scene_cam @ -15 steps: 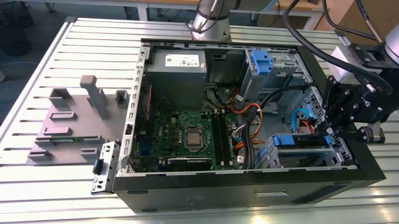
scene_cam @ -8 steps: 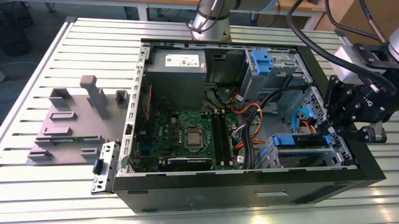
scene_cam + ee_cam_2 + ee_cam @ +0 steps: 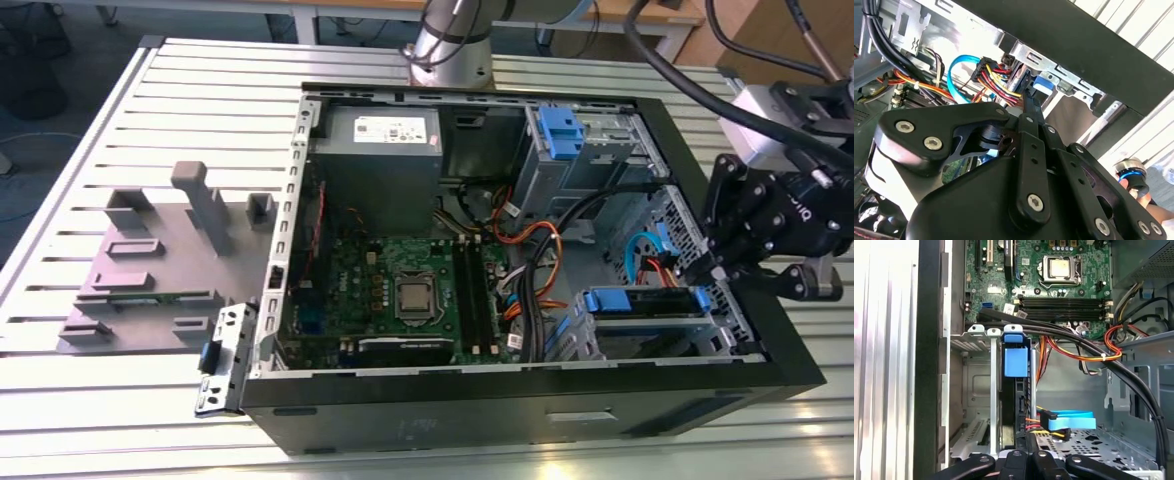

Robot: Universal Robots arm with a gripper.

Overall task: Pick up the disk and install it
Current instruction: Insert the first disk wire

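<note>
I can see the blue carrier edge of the disk (image 3: 1016,362) in its bay; the drive body is visible too. In the second wrist view the gripper (image 3: 1026,460) linkage runs down to closed jaws.

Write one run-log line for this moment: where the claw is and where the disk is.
claw: at drive bay, exterior view's right | disk: seated in bay slot, blue carrier visible | claw state: closed | case: open

An open computer case (image 3: 534,400) lay on the slatted desk (image 3: 107,400), its motherboard (image 3: 400,290) exposed, beside a grey fixture (image 3: 160,260).
</note>
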